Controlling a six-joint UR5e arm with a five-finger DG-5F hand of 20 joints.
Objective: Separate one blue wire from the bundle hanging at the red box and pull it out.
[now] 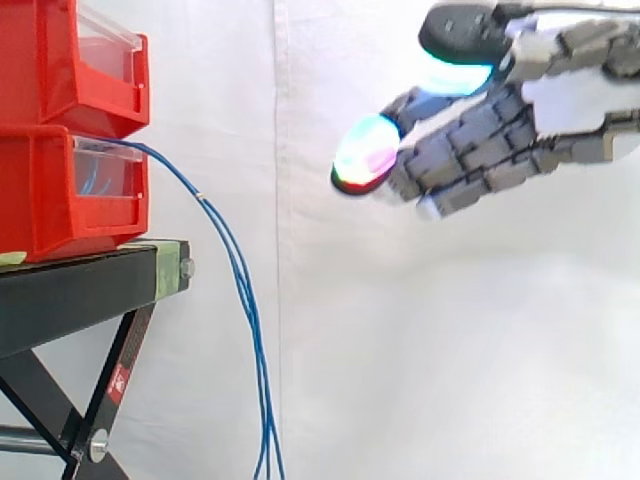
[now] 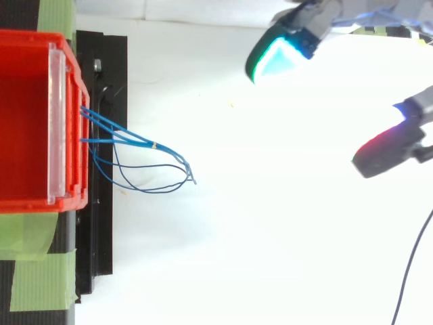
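Side view
robot hand [image 1: 500, 130]: at 2 o'clock in the frame. Fingers are straight and point toward 9 o'clock. It is released, with nothing in it. The thumb pad sits above the finger pads, probably leaving a gap ready for a pinch.
wires [image 1: 250, 320]: a blue bundle leaving the front of the lower box [image 1: 40, 190] at 9 o'clock. It arcs out, then hangs down to the 6 o'clock edge. The strands run close together. They likely hang free because only the box end is fixed.
hand vs wires: well apart, no contact. The wires lie at about 8 o'clock from the pads.
upper box [image 1: 60, 60]: stacked on the lower box. Both sit on the black stand [image 1: 80, 290].

Top view
robot hand [image 2: 304, 30]: fingers come in from 1 to 3 o'clock with pads spread. They hold nothing.
wires [image 2: 155, 145]: loop out from the box front toward 3 o'clock. The strands are splayed near the box and meet at the far tip.
tape [image 2: 34, 277]: green, at 7 o'clock. It probably pins the setup down against a pull.
step: approach, I judge. No wire is separated yet.
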